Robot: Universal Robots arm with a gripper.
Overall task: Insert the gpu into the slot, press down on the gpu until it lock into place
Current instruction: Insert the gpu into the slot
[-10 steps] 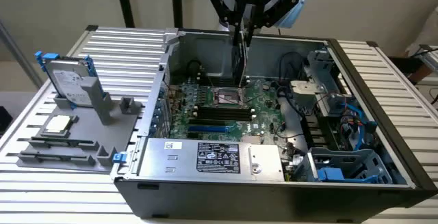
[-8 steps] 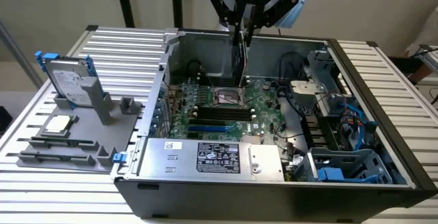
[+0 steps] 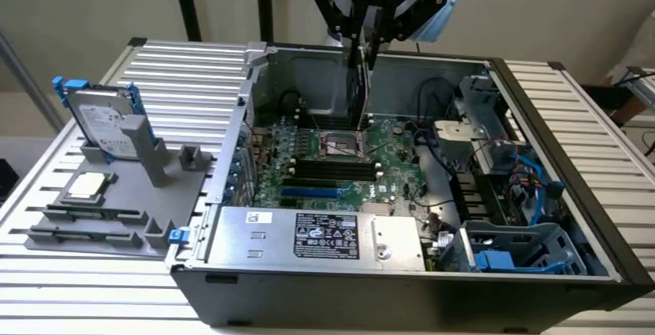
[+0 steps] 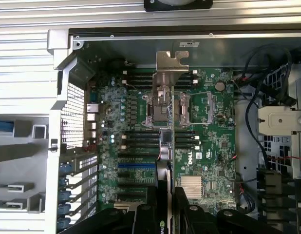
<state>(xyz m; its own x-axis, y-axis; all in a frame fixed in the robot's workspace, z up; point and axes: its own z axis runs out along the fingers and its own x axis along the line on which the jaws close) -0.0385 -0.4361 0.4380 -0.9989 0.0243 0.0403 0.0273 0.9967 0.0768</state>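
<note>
My gripper [image 3: 366, 42] hangs over the open computer case, shut on the gpu [image 3: 360, 82]. The card is thin and dark and hangs on edge above the green motherboard [image 3: 394, 162]. In the wrist view the gpu [image 4: 166, 141] runs edge-on between my two black fingers [image 4: 141, 217], and its silver metal bracket [image 4: 171, 66] is at the far end. My gripper [image 4: 165, 212] holds it above the board, apart from it. The slot [image 3: 310, 194] is a bright-blue strip near the silver power-supply box. In the wrist view the slot [image 4: 136, 165] lies beside the card, off to one side of it.
A silver labelled power-supply box [image 3: 307, 235] fills the case's near side. Black memory slots [image 3: 333, 168] and the CPU socket [image 3: 338, 145] lie under the card. Cables and a blue drive cage [image 3: 511, 254] crowd the exterior view's right. A grey fixture with a hard drive [image 3: 103, 120] stands outside, left.
</note>
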